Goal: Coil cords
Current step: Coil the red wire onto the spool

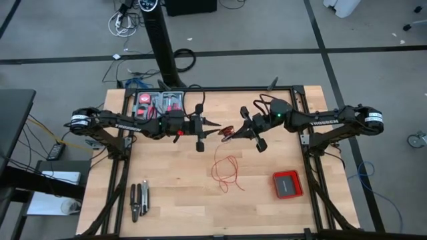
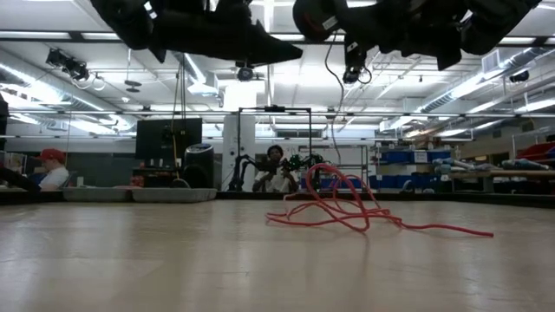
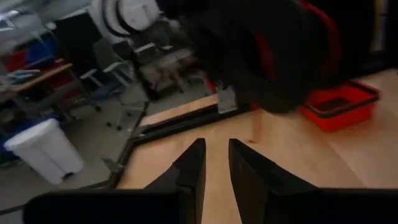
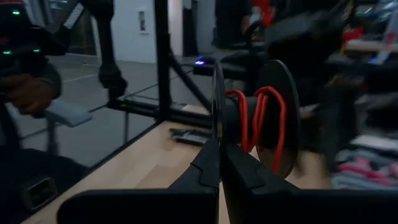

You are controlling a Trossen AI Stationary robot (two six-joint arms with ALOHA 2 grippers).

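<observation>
Gripped by the right end effector (image 4: 221, 165), a black spool is wound with red wire (image 4: 261, 121).

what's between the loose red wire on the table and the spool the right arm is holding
Only a thin strand of the red wire, linking them. The loose red wire lies in loops on bare wood, and the black spool, pinched in the shut jaws of the right gripper, hangs above it. The left gripper faces the spool from the other side, off the wire's path.
</observation>
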